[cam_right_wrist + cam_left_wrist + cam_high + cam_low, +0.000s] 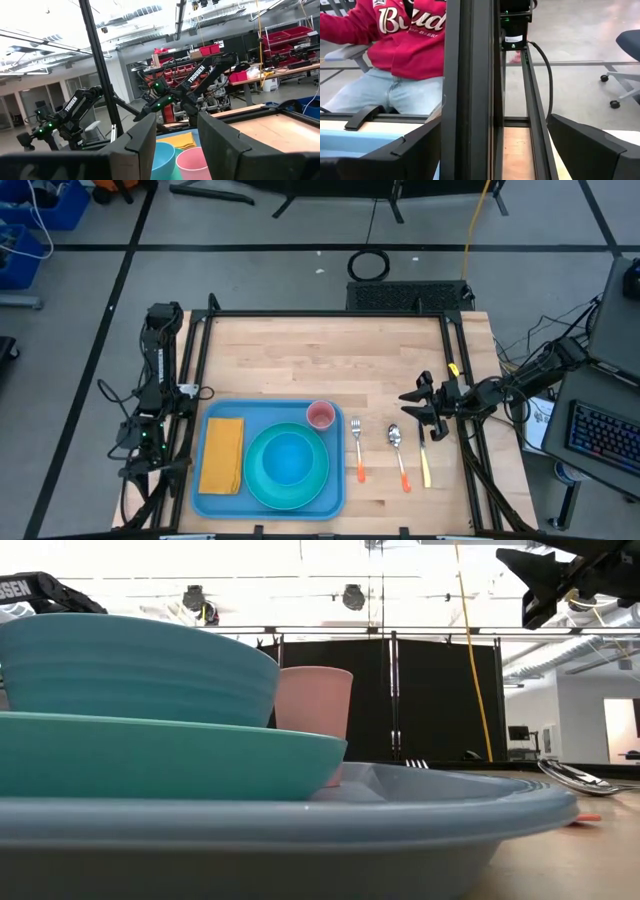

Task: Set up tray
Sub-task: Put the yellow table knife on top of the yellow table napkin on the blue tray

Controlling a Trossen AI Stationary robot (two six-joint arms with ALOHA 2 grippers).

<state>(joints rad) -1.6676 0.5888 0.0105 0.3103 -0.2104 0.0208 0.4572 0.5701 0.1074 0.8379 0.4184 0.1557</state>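
While the right gripper (pixel 418 412) hangs above the surface (pixel 330 360) with its jaws spread and holding nothing, I read the layout below it as nearly complete. The tray (pixel 215 500), a wide light-blue plastic rectangle with rounded corners and a raised rim, lies well off to the side of those jaws, toward the left arm. It carries a folded yellow napkin (pixel 222 453), soft and flat, along the side farthest from the jaws. A round teal plate (pixel 258 480) sits in the middle with a smooth blue bowl (pixel 288 457) nested on it, and a small pink cup (pixel 320 415) stands in the corner nearest the jaws.

Between the tray and the jaws a fork (pixel 356 445) lies on the bare wood, a spoon (pixel 398 453) next to it and a yellow-handled knife (pixel 424 457) almost directly beneath them. All three are slim and parallel. I judge they are lined up beside the tray as a place setting.

The left gripper (pixel 490 150) waits at the frame rail, jaws spread around the dark upright post without visibly clamping it. A person in a red sweatshirt (pixel 412 35) sits beyond.
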